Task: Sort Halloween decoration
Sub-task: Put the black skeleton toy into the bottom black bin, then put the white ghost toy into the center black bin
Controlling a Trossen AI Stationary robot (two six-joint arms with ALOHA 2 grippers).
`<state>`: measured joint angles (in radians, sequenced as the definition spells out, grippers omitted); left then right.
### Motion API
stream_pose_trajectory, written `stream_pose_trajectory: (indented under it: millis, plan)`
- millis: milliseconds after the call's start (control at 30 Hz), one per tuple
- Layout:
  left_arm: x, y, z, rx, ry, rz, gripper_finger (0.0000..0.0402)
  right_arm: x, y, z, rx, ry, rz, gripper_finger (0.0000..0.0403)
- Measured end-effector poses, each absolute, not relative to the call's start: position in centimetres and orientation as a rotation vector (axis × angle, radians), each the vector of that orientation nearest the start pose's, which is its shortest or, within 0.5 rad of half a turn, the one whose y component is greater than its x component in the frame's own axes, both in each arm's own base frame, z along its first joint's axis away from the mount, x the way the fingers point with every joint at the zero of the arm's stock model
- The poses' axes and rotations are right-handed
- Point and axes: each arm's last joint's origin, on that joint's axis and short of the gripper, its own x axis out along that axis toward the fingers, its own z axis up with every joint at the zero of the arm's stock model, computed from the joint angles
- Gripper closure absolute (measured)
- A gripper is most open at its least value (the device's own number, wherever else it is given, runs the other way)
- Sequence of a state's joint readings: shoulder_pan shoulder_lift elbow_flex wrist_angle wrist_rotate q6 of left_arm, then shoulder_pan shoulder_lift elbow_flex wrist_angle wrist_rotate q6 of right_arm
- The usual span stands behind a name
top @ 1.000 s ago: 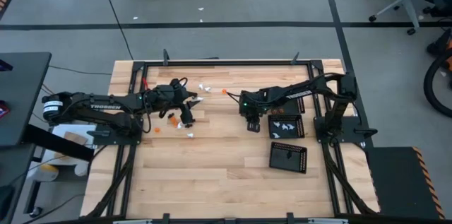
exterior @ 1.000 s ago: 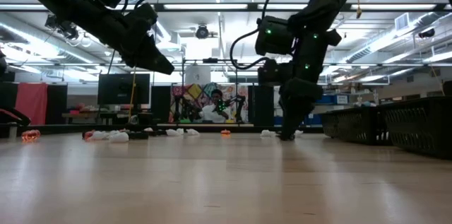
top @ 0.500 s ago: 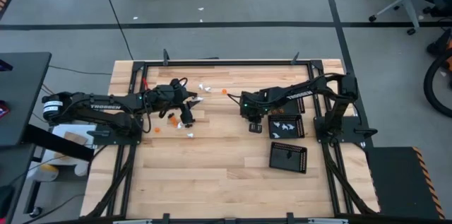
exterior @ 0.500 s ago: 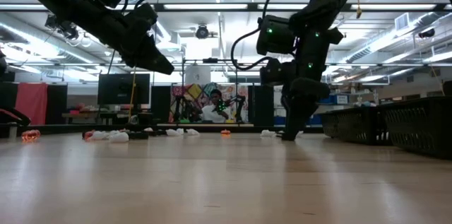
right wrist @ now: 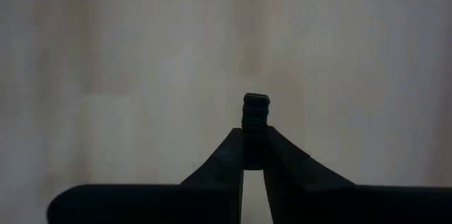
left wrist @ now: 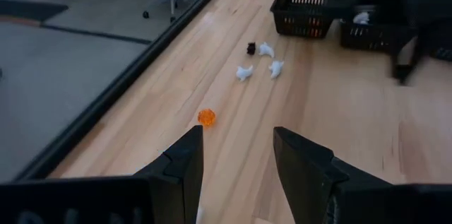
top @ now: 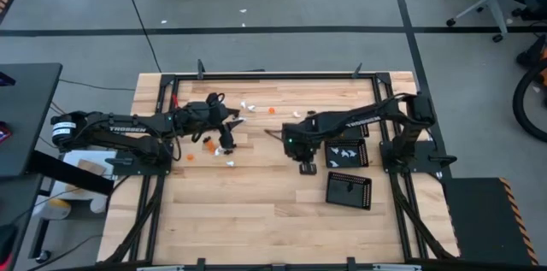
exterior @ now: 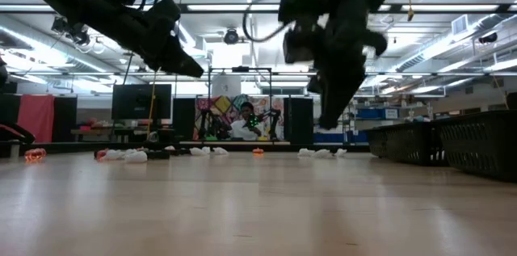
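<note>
The Halloween decoration lies as tiny white, orange and black pieces on the wooden table near its far left part: an orange piece (left wrist: 206, 116), white ones (left wrist: 244, 73) and a black one (left wrist: 251, 48); more lie around my left gripper (top: 209, 144). My left gripper (top: 225, 140) hovers open above them (left wrist: 236, 155), touching nothing. My right gripper (top: 306, 167) hangs well above the table's middle (exterior: 327, 115), shut on a small black piece (right wrist: 256, 107). My right gripper pinches the small black piece (right wrist: 256, 111) between its two fingertips (right wrist: 233, 150), pointing down from above. The piece's free end sticks out past the tips. It is lifted clear of the table.
Black perforated trays stand at the table's right: one holding white pieces (top: 346, 153), one nearer the near edge (top: 349, 190). They also show in the left wrist view (left wrist: 311, 8). A black frame rail (top: 273, 75) rims the table. Bare wood spreads along the near half.
My right gripper has risen from the tabletop and moved toward the table's near edge, closing. My left arm has kept still.
</note>
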<state>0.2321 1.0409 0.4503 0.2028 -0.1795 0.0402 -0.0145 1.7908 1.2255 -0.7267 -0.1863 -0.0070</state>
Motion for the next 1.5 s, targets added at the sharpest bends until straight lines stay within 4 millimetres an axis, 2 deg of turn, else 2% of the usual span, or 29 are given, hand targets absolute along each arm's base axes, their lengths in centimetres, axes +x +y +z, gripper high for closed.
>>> stream_pose_trajectory:
  millis: [200, 467, 667, 800, 1033, 1167, 1333, 1500]
  plan:
    - [20.8, 5.5, 21.4, 0.092, 0.342, 0.393, 0.0244, 33.0, 3.7, 21.0, 0.223, 1.41, 0.241, 0.036]
    - [21.1, 5.5, 22.8, 0.17, 0.209, 0.396, 0.0244, 29.1, 7.1, 24.3, 0.373, 1.493, 0.101, 0.0359]
    - [21.2, 5.6, 23.4, 0.193, 0.155, 0.399, 0.0244, 26.6, 8.6, 23.9, 0.495, 1.552, 0.01, 0.0356]
    - [21.2, 5.6, 23.7, 0.222, 0.128, 0.4, 0.0244, 25.7, 9.2, 23.0, 0.546, 1.599, -0.039, 0.0337]
    - [21.3, 5.6, 24.0, 0.227, 0.103, 0.403, 0.0244, 25.3, 9.3, 22.4, 0.568, 1.624, -0.078, 0.0292]
    - [21.2, 5.6, 23.9, 0.222, 0.109, 0.402, 0.0244, 25.6, 8.6, 22.5, 0.601, 1.632, -0.046, 0.0272]
    - [21.2, 5.5, 23.5, 0.168, 0.141, 0.4, 0.0244, 26.8, 7.0, 23.5, 0.501, 1.518, -0.046, 0.0271]
    - [21.1, 5.5, 22.7, 0.089, 0.209, 0.399, 0.0244, 28.3, 4.0, 24.2, 0.352, 1.369, -0.138, 0.0277]
